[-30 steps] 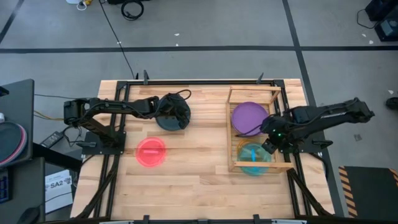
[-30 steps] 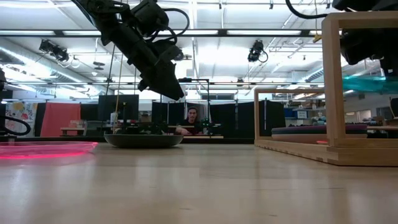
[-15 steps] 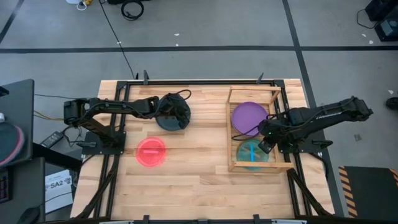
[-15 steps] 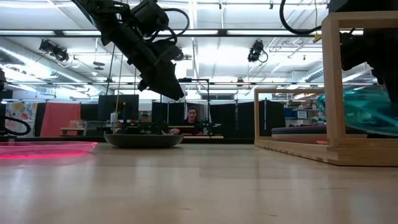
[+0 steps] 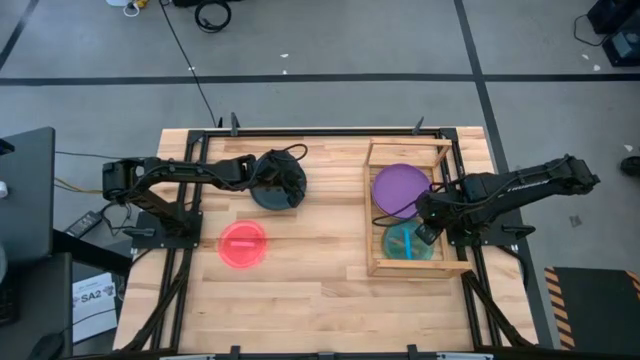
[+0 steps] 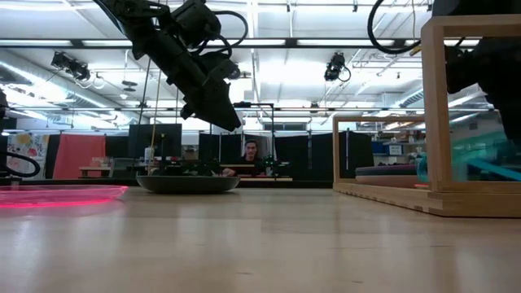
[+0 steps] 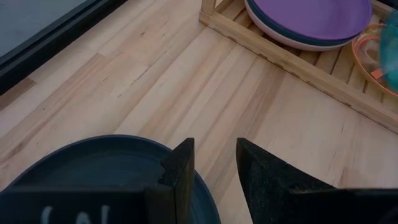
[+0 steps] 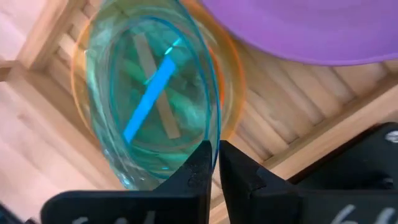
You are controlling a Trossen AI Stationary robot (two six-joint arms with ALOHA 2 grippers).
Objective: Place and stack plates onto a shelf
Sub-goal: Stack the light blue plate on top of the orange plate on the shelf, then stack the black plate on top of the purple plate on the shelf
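Observation:
My right gripper (image 5: 428, 232) is shut on the translucent cyan plate (image 8: 155, 106) over the near half of the light-wood shelf (image 5: 372, 215). An orange plate (image 8: 231, 78) lies on the slats under it. The purple plate (image 5: 400, 187) sits in the shelf's far half on a dark teal one, with a pale pink one beneath that. My left gripper (image 7: 214, 171) is open and hangs well above the right rim of the other dark teal plate (image 5: 262, 195), which rests flat on the table. The red-pink plate (image 5: 243, 244) lies flat nearer the table's near edge. My right gripper pinches the cyan plate's rim (image 8: 216, 134) between its two fingers, on the plate's right side. The fingers come from the table's right, slanting down. The plate sits tilted low over the orange plate; I cannot tell whether it rests on it.
The shelf's raised rails and upright post (image 6: 435, 114) surround the right gripper. Bare tabletop lies between the dark teal plate on the table and the shelf. A person (image 6: 252, 155) sits in the room beyond the table's far edge.
My right gripper has come down into the shelf's near half and shifted slightly toward the table's left. The cyan plate, held high a second ago, has tipped and dropped to just over the orange plate.

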